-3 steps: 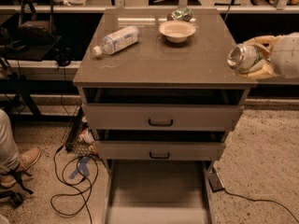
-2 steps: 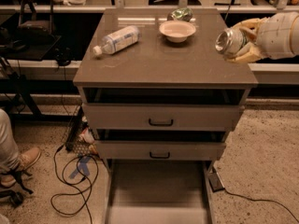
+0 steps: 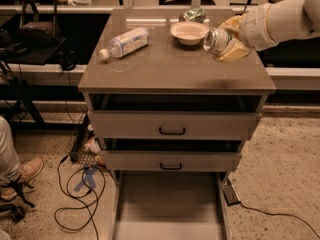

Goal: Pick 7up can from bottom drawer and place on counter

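Speckled beige floor [image 3: 285,154] with tangled black cables [image 3: 57,211], dark workbenches [image 3: 35,41] along the back, dim warm light

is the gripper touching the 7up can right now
Touching. The camera view shows the gripper, over the right side of the counter, shut around the 7up can, whose silver end sticks out toward the bowl.

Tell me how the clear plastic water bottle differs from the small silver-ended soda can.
The clear water bottle lies loose on the brown-grey counter; the soda can is held by the gripper above the counter's right side. The water bottle is longer, the soda can shorter. Both point sideways, not upright.
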### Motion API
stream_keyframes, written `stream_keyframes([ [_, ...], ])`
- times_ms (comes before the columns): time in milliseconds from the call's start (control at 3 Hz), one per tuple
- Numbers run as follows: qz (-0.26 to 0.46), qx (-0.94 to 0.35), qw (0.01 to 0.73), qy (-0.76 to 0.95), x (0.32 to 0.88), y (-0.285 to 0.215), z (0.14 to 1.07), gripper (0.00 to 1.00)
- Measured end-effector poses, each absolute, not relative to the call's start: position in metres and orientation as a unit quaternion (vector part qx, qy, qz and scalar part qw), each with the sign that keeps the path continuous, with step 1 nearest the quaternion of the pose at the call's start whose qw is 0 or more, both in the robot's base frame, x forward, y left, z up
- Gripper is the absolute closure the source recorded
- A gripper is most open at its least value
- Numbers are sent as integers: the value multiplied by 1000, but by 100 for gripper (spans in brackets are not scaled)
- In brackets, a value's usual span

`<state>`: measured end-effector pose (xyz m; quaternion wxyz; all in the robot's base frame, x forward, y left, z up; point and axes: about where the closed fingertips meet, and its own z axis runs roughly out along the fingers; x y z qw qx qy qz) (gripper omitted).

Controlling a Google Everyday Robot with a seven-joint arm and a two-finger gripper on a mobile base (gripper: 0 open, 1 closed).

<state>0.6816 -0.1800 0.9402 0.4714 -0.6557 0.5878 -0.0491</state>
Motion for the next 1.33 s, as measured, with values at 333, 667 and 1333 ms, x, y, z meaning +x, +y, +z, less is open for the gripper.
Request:
stream_keyframes([
  [333,-22,-664,445,601,706,-156,918,81],
  [667,-8,-666,434,607,723,-145,908,59],
  [1333,21,-669,425,609,744,-126,894,13],
])
